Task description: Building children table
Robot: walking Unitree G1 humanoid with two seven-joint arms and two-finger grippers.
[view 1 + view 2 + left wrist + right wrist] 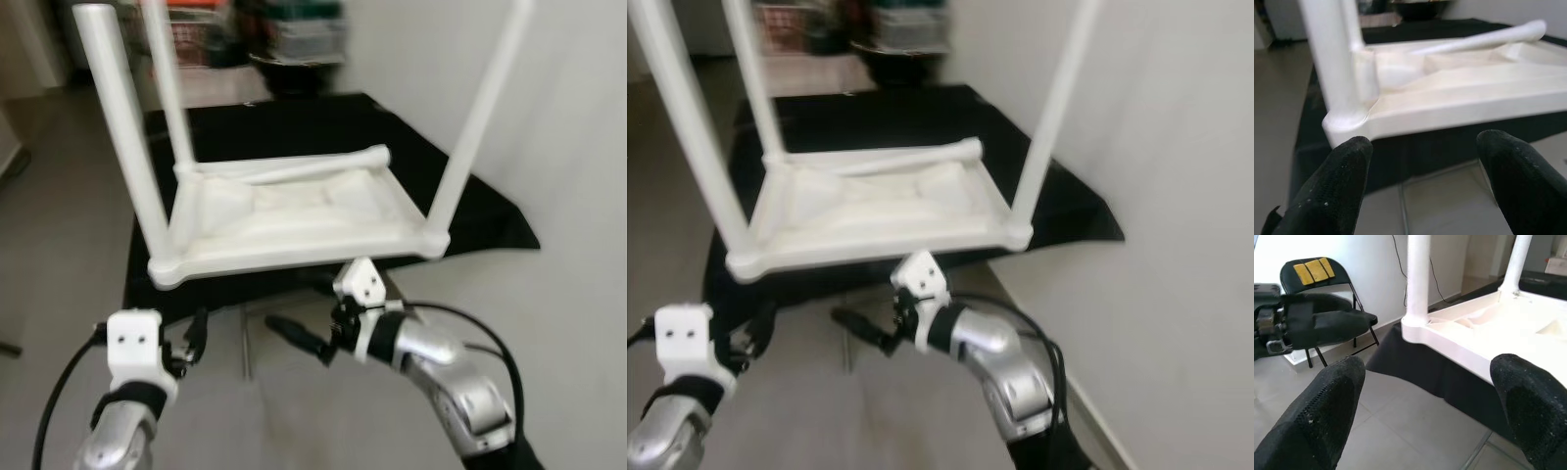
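At 12 o'clock on black cloth [294, 122]: upturned table [294, 220], three legs in, fourth leg [294, 169] loose. Left gripper [1418, 181], right gripper [1432, 411] wide, empty.

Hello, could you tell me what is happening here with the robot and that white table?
A white children's table lies upside down on a black cloth on a raised table top. Three legs stand up from its corners, and a fourth leg lies loose across the underside, not yet fitted. The robot faces the table's near edge. Its left gripper and right gripper are both open, holding nothing, and sit just short of the table over the tiled floor.
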